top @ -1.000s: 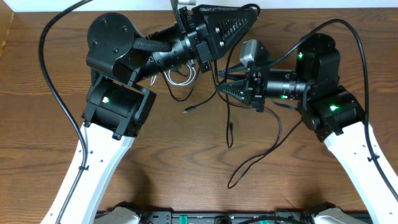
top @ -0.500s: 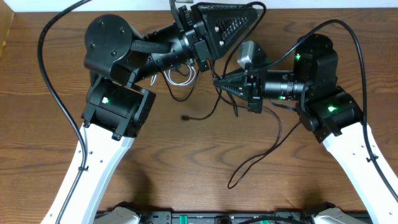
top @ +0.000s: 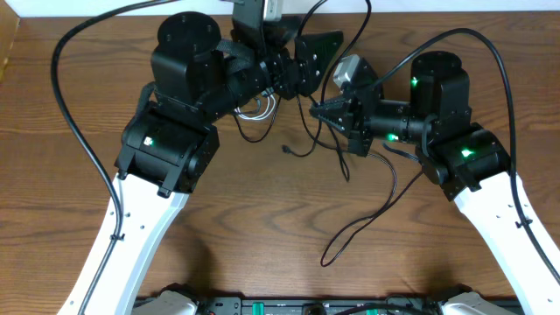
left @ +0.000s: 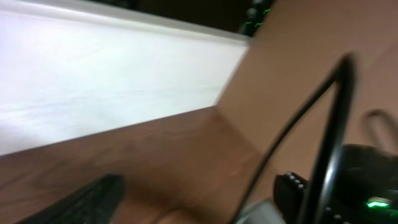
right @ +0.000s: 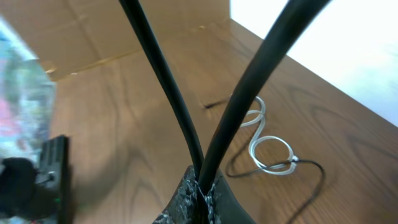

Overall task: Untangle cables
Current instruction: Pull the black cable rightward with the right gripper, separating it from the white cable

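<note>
The black cable (top: 385, 197) trails across the wooden table, with a plug end (top: 287, 150) hanging in the air near the middle. My right gripper (top: 317, 108) is shut on this cable. In the right wrist view two black strands rise out of the closed jaws (right: 202, 186). The white cable (top: 259, 107) lies coiled under my left arm and also shows as loops (right: 268, 147) on the wood. My left gripper (top: 306, 59) hovers at the table's back edge, open and holding nothing. Its own view is blurred, with one finger (left: 93, 199) at the lower left.
Thick black arm wires (top: 70, 96) arc over the left and right sides of the table. A white wall (left: 112, 68) borders the table's back edge. A cardboard panel (right: 124, 25) stands at one side. The two wrists sit close together near the back centre.
My left gripper has opened and let go of the black cable, and its fingers have moved down and left. The right gripper closed and stays shut on the cable. The loose plug swung right.
</note>
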{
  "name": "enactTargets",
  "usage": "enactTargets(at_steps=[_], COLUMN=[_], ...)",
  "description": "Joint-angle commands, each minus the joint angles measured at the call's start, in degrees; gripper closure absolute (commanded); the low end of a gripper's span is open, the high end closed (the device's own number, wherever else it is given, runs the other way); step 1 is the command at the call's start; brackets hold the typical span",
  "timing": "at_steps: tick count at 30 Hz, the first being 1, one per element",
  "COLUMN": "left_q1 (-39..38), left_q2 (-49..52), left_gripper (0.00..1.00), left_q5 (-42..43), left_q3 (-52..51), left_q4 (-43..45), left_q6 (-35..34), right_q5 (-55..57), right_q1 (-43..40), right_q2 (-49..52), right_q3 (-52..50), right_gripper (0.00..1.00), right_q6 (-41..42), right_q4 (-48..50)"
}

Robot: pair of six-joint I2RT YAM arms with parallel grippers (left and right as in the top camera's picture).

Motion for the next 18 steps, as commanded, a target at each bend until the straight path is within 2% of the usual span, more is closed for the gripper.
enactTargets(at_steps=[1,5,10,12,15,18], left_q1=[-0.1,0.0,2.2,3.7,5.5,5.7], left_q2=[-0.7,-0.7,-0.7,-0.7,-0.7,-0.7], left_gripper=[0.11,0.09,0.09,0.09,0.09,0.09], left_q5=[-8.4,-8.4,-8.8,-12.3,-22.1,-25.6], left_q3=[0.5,0.5,0.5,0.5,0.5,0.5], left_q4=[-3.1,-5.7,-11.0,-15.7,-25.1,-30.2], left_q6=[5.9,6.1,6.1,6.1,6.1,6.1], right_q5=[8.7,21.1,28.7,29.3,29.2,29.2], right_q1=[0.3,-0.2,-2.8,-4.7,-10.1,-17.2], right_q2=[-0.6,-0.6,-0.6,-0.6,-0.6,-0.6], right_q3=[0.4,0.4,0.4,0.4,1.7,6.4], right_gripper=[0.99,0.99,0.99,0.99,0.99,0.99], right_q6=[2.1,8.6,12.1,12.6,12.6,12.6], right_q4=[-0.3,-0.9,-2.9,-4.3,-8.6,-15.0])
